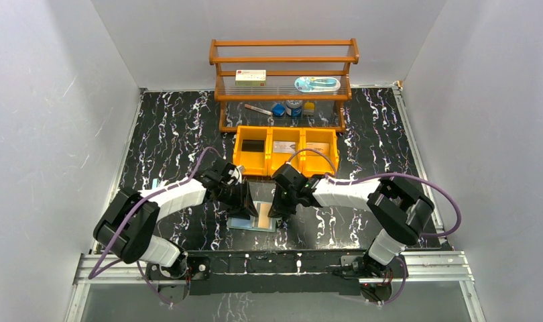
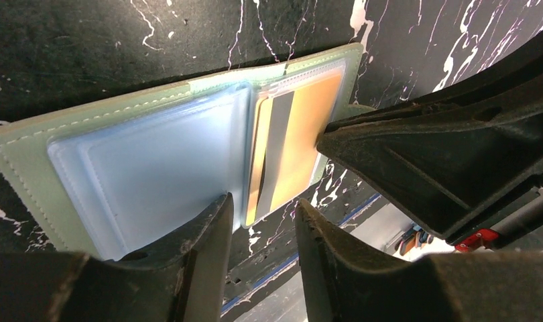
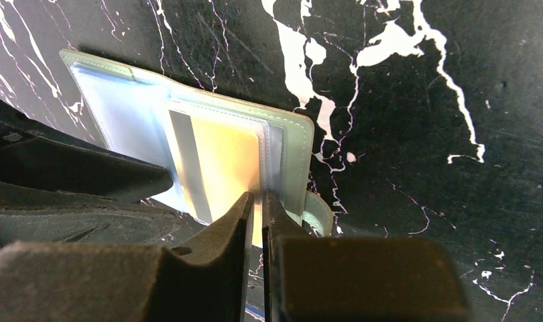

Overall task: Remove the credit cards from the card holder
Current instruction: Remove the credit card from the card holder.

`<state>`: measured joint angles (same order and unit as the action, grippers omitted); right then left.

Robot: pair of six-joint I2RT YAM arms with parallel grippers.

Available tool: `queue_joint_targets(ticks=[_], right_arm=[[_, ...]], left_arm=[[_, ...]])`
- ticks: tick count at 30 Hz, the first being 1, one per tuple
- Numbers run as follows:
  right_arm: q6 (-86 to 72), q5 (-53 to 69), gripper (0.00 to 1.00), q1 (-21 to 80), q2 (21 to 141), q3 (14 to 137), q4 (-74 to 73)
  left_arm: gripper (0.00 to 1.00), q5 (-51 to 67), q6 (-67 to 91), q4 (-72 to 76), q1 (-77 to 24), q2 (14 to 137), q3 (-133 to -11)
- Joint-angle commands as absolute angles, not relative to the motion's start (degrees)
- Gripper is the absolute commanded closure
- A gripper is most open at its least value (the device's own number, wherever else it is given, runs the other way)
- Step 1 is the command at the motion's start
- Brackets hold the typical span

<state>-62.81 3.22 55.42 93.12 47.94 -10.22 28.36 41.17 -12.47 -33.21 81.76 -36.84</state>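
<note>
Stitched sage-green card holder open flat; glossy orange card inside

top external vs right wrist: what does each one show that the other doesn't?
Top external only: both arms whole, the wooden rack at the back, and the orange three-compartment bin in front of it.
Right wrist only: the grey magnetic stripe on the orange-tan card, the snap tab, and the right pincer shut to a slit on the card's near edge.
Both: the green card holder lying open on the black marbled table, with the left pincer at its other side.
</note>
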Motion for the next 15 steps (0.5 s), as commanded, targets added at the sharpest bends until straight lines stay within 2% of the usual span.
queue_joint_targets(ticks=[1, 10, 15], right_arm=[[-62.9, 2.4, 0.81, 54.9, 94.5, 48.1, -9.4], [-62.9, 3.8, 0.81, 54.7, 94.9, 48.1, -8.3], [-63.1, 3.3, 0.81, 54.5, 94.5, 47.9, -9.0]], left_arm=[[0.63, 29.7, 42.2, -11.1, -34.0, 82.3, -35.9], [0.78, 33.9, 45.1, -5.0, -34.3, 83.2, -34.3], [0.94, 33.0, 46.2, -4.4, -34.3, 81.2, -33.3]])
